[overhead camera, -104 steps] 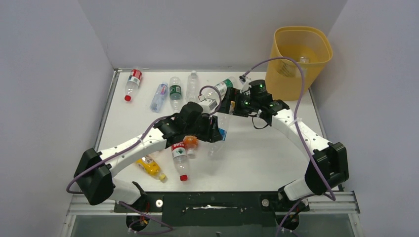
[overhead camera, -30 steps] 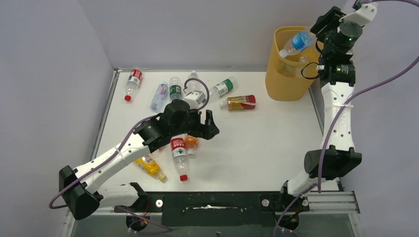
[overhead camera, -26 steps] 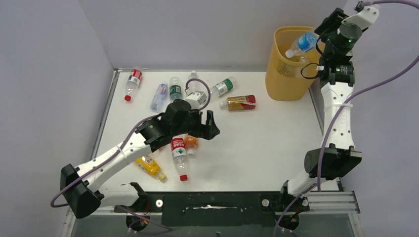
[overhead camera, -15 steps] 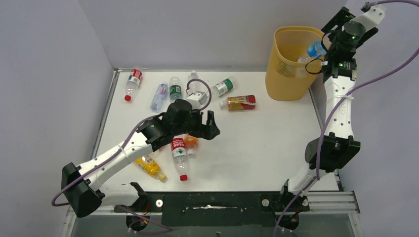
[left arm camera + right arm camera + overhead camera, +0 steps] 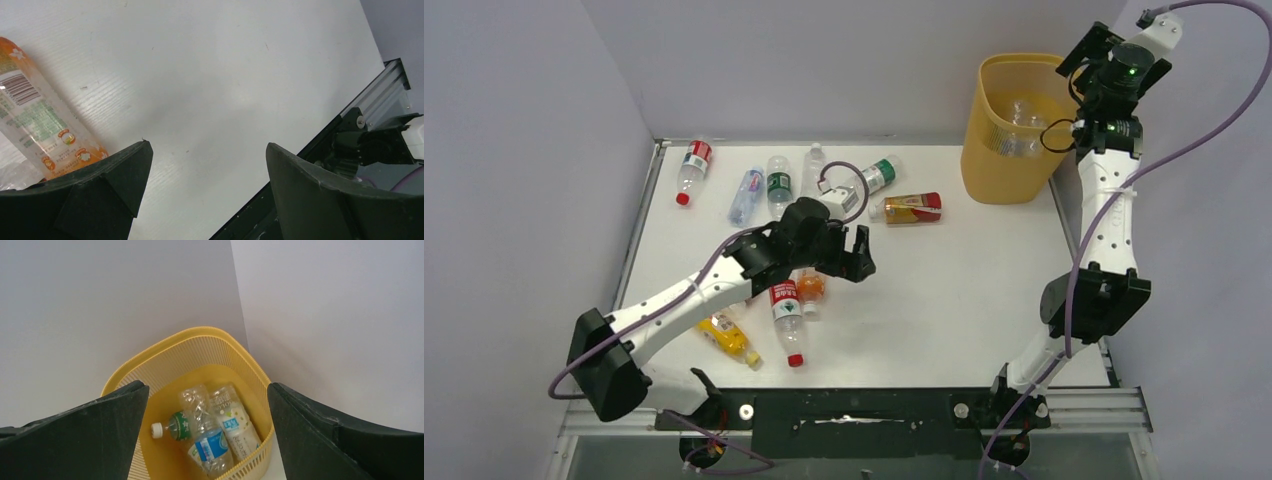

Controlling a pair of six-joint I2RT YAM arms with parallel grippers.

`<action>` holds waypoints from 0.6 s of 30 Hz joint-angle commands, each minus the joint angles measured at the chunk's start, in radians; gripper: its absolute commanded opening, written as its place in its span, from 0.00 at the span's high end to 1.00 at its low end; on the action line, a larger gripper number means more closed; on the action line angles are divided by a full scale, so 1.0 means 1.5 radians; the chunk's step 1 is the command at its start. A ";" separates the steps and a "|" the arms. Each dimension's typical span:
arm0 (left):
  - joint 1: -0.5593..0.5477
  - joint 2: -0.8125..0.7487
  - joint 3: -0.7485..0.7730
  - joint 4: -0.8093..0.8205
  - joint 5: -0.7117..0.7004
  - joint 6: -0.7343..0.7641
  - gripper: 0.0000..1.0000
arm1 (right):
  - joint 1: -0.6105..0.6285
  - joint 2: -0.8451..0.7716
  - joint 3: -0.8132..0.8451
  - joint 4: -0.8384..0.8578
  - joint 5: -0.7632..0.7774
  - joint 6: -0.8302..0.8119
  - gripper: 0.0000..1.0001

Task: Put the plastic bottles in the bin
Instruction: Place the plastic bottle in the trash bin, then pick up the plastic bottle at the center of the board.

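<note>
The yellow bin stands on the table's far right corner. My right gripper hangs open and empty over its right rim. In the right wrist view the bin holds a blue-labelled bottle, a green-labelled one and a white-labelled one. My left gripper is open above the table's middle with nothing between its fingers. An orange bottle lies just left of it. More plastic bottles lie on the table: a red-labelled one, an orange one and a yellow one.
A row of bottles lies along the far edge: red-labelled, blue-labelled, green-labelled, clear, green-labelled and an orange-red one. Grey walls close the left, back and right. A black rail runs along the near edge.
The right gripper has opened and the blue-labelled bottle it held over the bin has dropped inside. The left arm has shifted slightly right and stayed open.
</note>
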 commanded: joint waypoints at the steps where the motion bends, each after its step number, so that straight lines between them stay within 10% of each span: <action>1: 0.008 0.070 0.074 0.037 0.019 0.067 0.15 | 0.012 -0.066 0.025 -0.051 -0.039 0.016 0.07; 18: 0.054 0.301 0.249 0.118 0.032 0.280 0.18 | 0.157 -0.289 -0.259 -0.180 -0.058 0.043 0.06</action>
